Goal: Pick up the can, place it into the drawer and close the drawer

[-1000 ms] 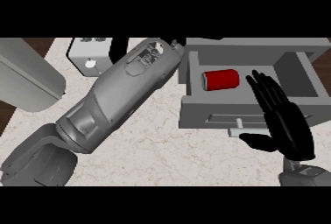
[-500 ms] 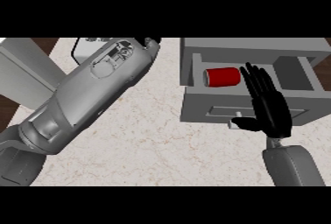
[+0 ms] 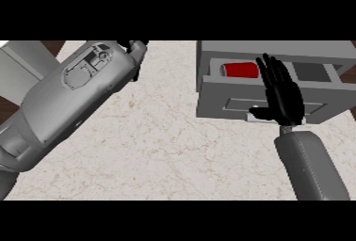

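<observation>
Red is the colour I look for first: the can [image 3: 240, 69] lies on its side in the left compartment of the open drawer [image 3: 268, 102], long axis running left to right, and I can read no label, brand or writing on it. That, by my judgement, leaves only the closing. My right hand [image 3: 281, 94] is over the drawer front, fingers straight and together pointing far, thumb out to the left by the pale handle [image 3: 262, 117]; it holds nothing. The can sits just left of those fingers, inside the drawer wall, apart from the hand as far as I can tell. What the next move turns on is this: the drawer front faces the near side, the cabinet body [image 3: 274, 48] lies beyond it at the far edge, so the push has to go straight away from me, along the fingers' own direction. The right hand is plainly the nearer one for that. My left forearm crosses the marbled surface [image 3: 173, 150] toward the far left, and the left hand [image 3: 133, 46] shows only as dark fingers at the far edge of the view; whether they are spread or curled I cannot tell.
</observation>
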Robot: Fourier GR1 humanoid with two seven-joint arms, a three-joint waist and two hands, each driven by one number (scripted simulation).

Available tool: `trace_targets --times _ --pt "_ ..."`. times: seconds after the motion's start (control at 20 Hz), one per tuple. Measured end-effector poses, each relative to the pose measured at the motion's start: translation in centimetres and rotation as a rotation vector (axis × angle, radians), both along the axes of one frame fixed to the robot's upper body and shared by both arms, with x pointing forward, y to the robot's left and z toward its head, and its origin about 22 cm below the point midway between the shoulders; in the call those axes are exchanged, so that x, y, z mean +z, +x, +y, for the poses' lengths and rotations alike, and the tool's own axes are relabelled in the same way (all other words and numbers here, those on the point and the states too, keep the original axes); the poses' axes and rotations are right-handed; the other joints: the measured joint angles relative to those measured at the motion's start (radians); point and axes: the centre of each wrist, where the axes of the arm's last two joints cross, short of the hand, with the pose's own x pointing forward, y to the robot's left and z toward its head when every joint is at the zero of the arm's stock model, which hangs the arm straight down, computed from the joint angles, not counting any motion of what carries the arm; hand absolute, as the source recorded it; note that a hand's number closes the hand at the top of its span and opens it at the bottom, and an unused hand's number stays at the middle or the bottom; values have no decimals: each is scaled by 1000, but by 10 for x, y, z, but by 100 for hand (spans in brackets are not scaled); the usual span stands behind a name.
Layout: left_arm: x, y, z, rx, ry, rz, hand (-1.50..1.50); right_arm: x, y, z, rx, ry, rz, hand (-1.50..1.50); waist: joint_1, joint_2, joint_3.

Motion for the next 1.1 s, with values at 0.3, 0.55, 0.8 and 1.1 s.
trace_targets --times 0.3,0.55,0.8,1.1 --pt "-6 -8 21 -4 1 19 -150 -3 26 -1 -44 -14 -60 -150 8 5 2" --pt "-18 -18 34 -7 5 32 -150 4 50 -2 -85 -9 -71 -150 17 16 10" --pt "-30 -28 41 -7 5 48 -150 12 70 10 -101 0 -81 -150 19 26 16" --pt "-41 -38 55 -12 14 42 -150 22 83 16 -121 7 -88 -150 19 28 19"
